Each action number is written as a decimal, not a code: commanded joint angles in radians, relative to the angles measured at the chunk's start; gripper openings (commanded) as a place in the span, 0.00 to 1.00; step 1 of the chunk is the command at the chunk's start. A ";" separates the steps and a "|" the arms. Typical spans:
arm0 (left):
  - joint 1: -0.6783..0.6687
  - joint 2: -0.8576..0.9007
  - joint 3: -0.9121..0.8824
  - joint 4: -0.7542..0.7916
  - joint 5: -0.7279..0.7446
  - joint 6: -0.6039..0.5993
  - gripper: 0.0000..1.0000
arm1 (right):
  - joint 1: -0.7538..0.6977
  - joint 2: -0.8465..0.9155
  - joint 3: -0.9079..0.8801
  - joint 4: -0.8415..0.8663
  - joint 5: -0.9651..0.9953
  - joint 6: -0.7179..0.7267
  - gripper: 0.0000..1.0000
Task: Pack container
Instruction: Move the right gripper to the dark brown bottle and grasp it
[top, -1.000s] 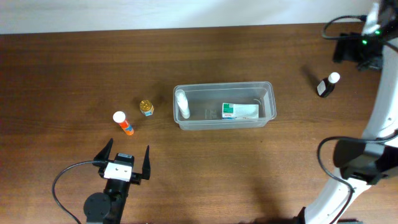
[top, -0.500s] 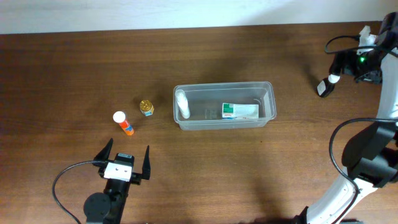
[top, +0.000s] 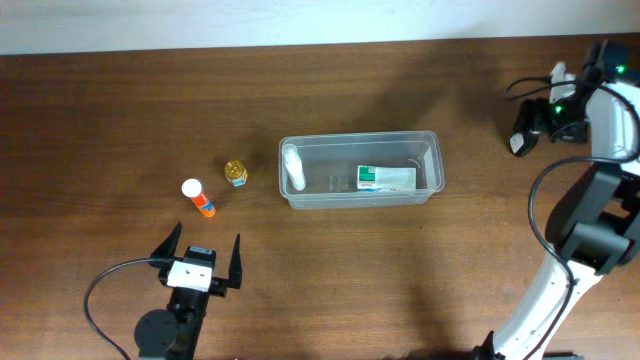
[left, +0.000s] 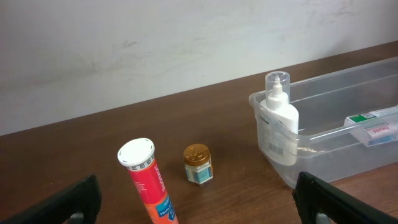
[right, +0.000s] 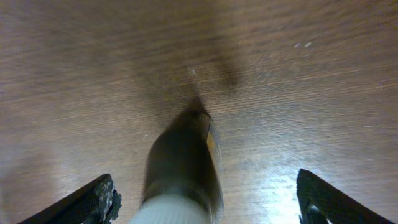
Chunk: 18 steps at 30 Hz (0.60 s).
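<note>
The left gripper hangs well above the near edge of the table, jaws spread wide and holding nothing. Just beyond it lies an orange tube with a white cap, and past that stands a small jar with a gold lid. Both are loose on the wood, left of the container.

The container rests mid-table with its long side across the view. A white bottle stands at its left end and a flat box lies toward its right.

Far to the right, well apart from the container, a dark bottle stands near the right gripper. In the right wrist view the bottle's white cap sits close under the camera and the body runs away from it. The bottle appears upright, its long axis in line with the gripper's approach.

The fingers are wide apart on either side, not touching the bottle, which sits left of centre in the gap. A small shift toward the bottle would centre it before closing, I judge. The right arm is much the nearer for this pick.
</note>
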<state>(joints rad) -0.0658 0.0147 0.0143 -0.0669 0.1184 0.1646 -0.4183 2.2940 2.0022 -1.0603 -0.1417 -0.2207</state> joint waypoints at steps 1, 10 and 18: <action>0.003 -0.003 -0.005 -0.002 -0.008 0.010 0.99 | 0.006 0.030 -0.006 0.010 -0.012 -0.011 0.83; 0.003 -0.003 -0.005 -0.002 -0.008 0.010 0.99 | 0.006 0.035 -0.006 0.026 -0.013 -0.011 0.67; 0.003 -0.003 -0.005 -0.002 -0.008 0.010 0.99 | 0.006 0.035 -0.006 0.049 -0.025 -0.011 0.54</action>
<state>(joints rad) -0.0658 0.0147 0.0143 -0.0669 0.1184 0.1646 -0.4175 2.3276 2.0003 -1.0164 -0.1455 -0.2321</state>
